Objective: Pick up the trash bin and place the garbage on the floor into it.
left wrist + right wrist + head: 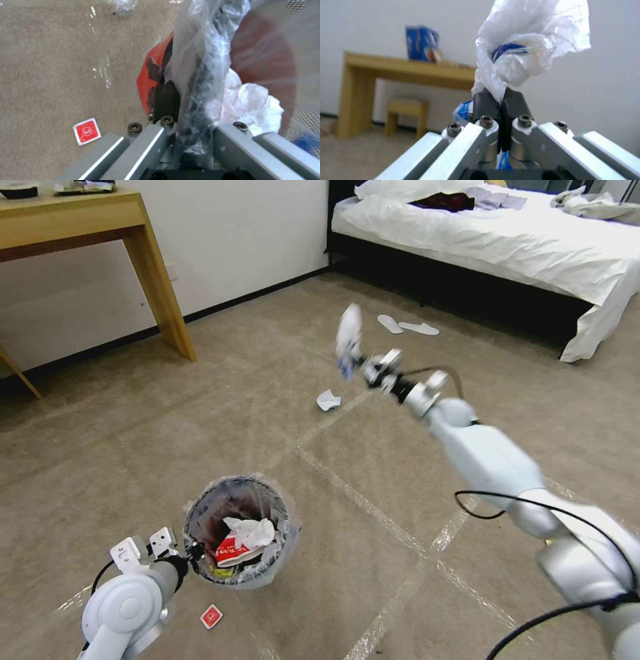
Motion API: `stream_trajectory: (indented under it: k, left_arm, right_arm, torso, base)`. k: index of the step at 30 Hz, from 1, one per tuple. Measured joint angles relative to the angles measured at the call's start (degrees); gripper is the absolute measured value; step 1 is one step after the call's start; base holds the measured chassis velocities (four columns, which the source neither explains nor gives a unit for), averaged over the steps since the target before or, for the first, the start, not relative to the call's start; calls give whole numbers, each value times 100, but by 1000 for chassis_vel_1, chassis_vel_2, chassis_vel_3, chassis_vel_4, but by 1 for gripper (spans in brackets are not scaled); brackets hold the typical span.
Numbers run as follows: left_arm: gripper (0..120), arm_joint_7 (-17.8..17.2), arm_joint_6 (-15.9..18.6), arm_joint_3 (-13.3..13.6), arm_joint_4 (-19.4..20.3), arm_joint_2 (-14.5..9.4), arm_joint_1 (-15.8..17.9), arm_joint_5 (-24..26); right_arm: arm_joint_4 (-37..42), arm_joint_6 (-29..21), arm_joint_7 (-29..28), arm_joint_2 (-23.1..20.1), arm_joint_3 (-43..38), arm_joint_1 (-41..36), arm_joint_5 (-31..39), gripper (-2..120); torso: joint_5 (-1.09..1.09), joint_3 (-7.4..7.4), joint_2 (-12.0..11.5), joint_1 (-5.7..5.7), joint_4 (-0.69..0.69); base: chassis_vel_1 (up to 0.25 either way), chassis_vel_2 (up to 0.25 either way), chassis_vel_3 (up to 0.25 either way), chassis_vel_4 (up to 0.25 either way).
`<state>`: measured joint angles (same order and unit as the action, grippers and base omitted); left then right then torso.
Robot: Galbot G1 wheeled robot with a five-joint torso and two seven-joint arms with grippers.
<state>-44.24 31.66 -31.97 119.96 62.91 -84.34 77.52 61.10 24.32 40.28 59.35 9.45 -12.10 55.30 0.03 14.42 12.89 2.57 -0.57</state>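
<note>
The trash bin [240, 530] is small and round, dark inside, with a crinkly clear liner. It holds a white tissue [250, 532] and a crushed red-white cup [230, 550]. My left gripper [191, 551] is shut on the bin's left rim; the left wrist view shows its jaws [181, 120] pinching the rim and liner [200, 75]. My right gripper [357, 361] reaches forward, raised above the floor [373, 553], and is shut on a crumpled white plastic wrapper with blue print [348, 339] [520, 50]. A crumpled white paper [328, 400] lies on the carpet below it.
A small red-and-white card [211, 617] [86, 131] lies by the bin. Two white slippers [408, 326] rest near the bed [533, 247] at the back right. A wooden desk [100, 220] stands at the back left. Shiny tape lines cross the carpet.
</note>
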Motion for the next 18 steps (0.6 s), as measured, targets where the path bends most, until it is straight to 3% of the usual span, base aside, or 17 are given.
stream_trajectory:
  k: [8, 11, 13, 18]
  left_arm:
    - [0, 5, 2, -19, 34, 77, -30, -2]
    - [0, 5, 2, -28, 46, 84, -35, -6]
    - [0, 9, 3, -69, 90, 112, -62, -12]
    - [0, 9, 3, -108, 119, 129, -95, -23]
  right_arm:
    - [1603, -26, 330, -436, 167, -435, 452, 0]
    - [1712, -18, 420, -454, 260, -470, 451, 0]
    - [1854, 44, 855, -449, 596, -573, 328, 0]
    - [1953, 131, 1016, -379, 861, -739, 179, 0]
  torso:
    - [-2, -1, 0, -2, 7]
    - [-1, 0, 0, -1, 7]
    - [-2, -1, 1, -1, 6]
    - [-2, 0, 0, -1, 6]
  base:
    - [0, 0, 0, 0]
    - [0, 0, 0, 0]
    - [0, 0, 0, 0]
    - [0, 0, 0, 0]
